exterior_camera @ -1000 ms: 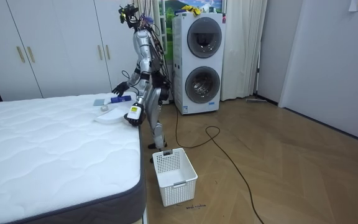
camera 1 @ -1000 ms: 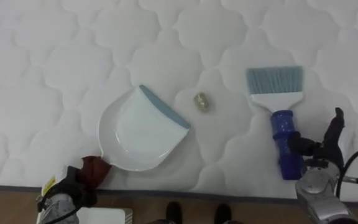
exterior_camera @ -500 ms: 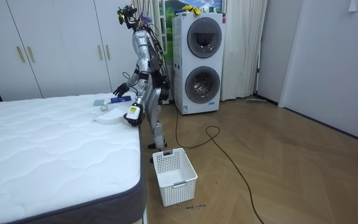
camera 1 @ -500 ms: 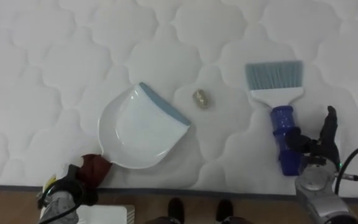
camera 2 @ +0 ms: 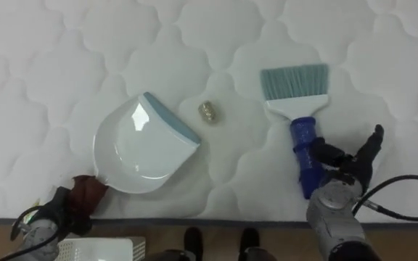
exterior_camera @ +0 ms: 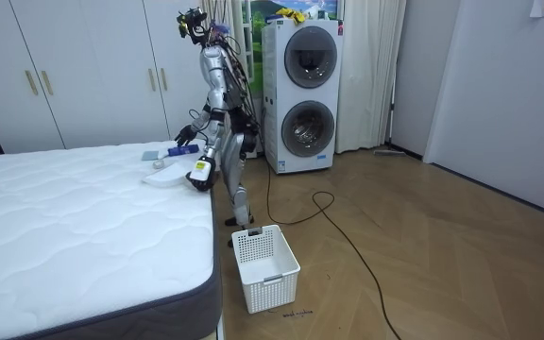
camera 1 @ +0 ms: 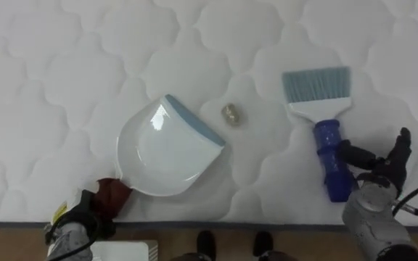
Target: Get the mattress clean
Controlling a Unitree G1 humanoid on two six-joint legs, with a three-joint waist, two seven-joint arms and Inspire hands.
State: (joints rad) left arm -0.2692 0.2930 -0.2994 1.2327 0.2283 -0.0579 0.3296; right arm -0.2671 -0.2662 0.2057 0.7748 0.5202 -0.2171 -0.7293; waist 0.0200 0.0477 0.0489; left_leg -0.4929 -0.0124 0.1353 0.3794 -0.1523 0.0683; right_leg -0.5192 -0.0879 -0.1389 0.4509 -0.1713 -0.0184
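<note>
White dustpan (camera 1: pixel 162 156), red handle in left hand (camera 1: pixel 78 217), fingers curled; blue brush (camera 1: pixel 326 136) against right hand (camera 1: pixel 382 172), fingers spread.

The right hand (camera 1: pixel 382 172) has shifted, its fingers (camera 1: pixel 402 142) now spread beside the brush (camera 1: pixel 318 85) handle.

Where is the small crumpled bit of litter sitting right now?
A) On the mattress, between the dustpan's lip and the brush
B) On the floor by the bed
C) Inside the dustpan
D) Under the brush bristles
A: the litter lies on the bare mattress, just off the blue lip of the dustpan and apart from the brush to its right.
</note>
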